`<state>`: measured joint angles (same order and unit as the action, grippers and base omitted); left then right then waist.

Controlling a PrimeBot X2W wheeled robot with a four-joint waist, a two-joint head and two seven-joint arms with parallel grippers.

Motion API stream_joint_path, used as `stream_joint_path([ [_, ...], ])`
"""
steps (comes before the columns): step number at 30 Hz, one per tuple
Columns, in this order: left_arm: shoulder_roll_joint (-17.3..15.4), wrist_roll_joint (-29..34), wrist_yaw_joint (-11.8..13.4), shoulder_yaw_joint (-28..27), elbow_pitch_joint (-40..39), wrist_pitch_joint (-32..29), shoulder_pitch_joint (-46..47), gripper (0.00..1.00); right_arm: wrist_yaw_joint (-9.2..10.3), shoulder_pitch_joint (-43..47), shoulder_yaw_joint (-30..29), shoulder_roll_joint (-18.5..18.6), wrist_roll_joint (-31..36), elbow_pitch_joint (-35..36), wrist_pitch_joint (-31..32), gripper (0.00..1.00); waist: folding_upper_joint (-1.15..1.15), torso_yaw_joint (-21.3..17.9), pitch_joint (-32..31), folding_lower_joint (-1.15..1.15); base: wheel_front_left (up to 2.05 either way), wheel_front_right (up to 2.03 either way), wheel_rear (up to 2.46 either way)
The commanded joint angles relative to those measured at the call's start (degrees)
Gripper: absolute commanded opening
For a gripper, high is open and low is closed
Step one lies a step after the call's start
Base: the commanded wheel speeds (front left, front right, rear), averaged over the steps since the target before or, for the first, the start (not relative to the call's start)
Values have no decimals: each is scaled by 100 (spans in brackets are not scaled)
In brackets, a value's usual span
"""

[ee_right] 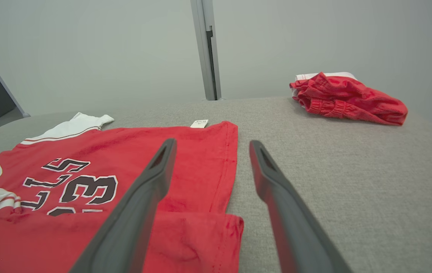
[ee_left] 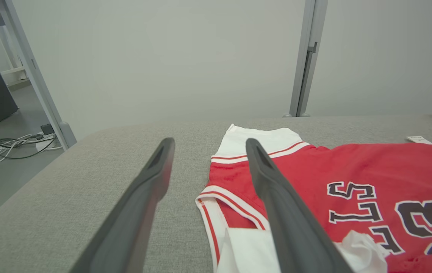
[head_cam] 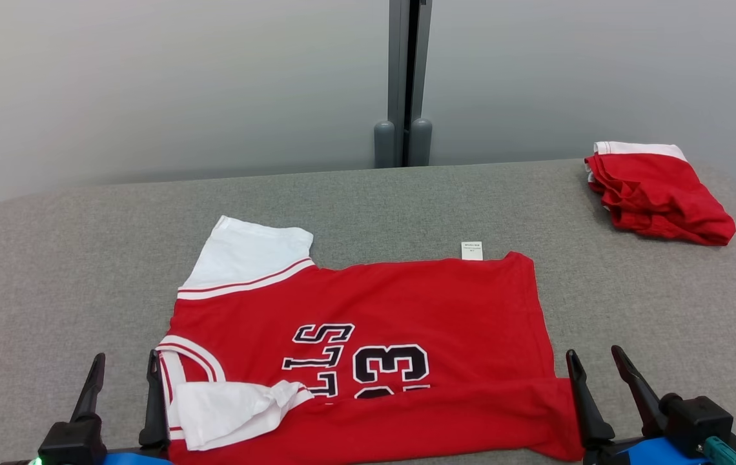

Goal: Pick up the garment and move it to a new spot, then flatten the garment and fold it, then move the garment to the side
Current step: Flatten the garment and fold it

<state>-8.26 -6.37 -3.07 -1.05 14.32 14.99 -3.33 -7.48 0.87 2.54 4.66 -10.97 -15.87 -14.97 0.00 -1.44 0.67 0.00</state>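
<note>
The red jersey (head_cam: 407, 303), a soft knit with white sleeves and black numbers, lies flat on the grey woven table (head_cam: 84, 258) between both claws, its near edge folded over. The left gripper (head_cam: 126, 355) is wide open and holds nothing, beside the collar; the right gripper (head_cam: 594, 352), also wide open and empty, is at the hem corner. A folded red cloth (head_cam: 662, 194) lies well apart

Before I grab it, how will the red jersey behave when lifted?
Likely floppy: the red jersey lies limp, its near hem already folded over. It would probably drape and sag between grip points. The bunched white sleeve may flop loose.
</note>
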Motion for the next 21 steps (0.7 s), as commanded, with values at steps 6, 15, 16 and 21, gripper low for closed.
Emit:
stream_joint_path([
  [6,22,67,-69,-66,43,24,141,100,-3,8,-4,17,23,-58,-29,100,0,-4,-17,0,0,0,0],
  [15,-136,56,-227,-24,187,24,796,100,-2,-561,144,174,12,-20,-11,100,0,-5,187,0,0,0,0],
  [16,-188,56,-255,4,220,24,982,100,-2,-701,184,218,-19,-14,18,100,0,-1,232,0,0,0,0],
  [21,-431,-73,-376,162,577,-11,2179,100,-2,-1559,448,626,-124,12,408,100,0,-21,640,0,0,0,0],
])
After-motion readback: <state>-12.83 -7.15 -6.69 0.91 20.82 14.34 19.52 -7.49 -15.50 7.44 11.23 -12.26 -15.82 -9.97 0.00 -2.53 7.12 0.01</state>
